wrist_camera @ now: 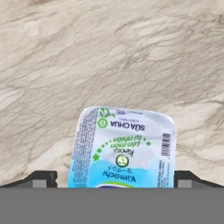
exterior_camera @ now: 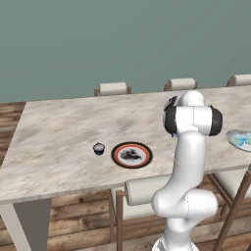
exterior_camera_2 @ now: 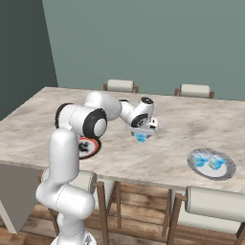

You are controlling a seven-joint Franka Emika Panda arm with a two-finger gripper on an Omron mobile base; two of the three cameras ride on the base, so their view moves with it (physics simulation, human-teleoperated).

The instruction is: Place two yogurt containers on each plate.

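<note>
The marble-patterned surface (exterior_camera_2: 182, 124) stretches wide, with pale-cushioned chairs (exterior_camera: 113, 88) along its far edge and more tucked under the near edge. The white arm (exterior_camera_2: 64, 158) rises from its base, bends at the shoulder and reaches forward over the middle of the surface, with the wrist turned downward so the pincer (exterior_camera_2: 141, 137) hangs low over the top. Its fingertips (wrist_camera: 41, 178) stand wide apart, one on each side of a light blue yogurt container (wrist_camera: 124, 148); whether they touch its sides cannot be told. In the hand view that container shows its printed foil lid.

The pale grey plate (exterior_camera_2: 225, 173) sits near the surface's near edge, well off to the arm's right, and carries two light blue yogurt containers (exterior_camera_2: 208, 161) side by side. The black-rimmed plate with a red ring (exterior_camera: 131, 155) lies near the near edge on the arm's left side, with nothing on its patterned centre. Just beside it, apart from its rim, stands the dark blue yogurt container with a whitish top (exterior_camera: 99, 148).
</note>
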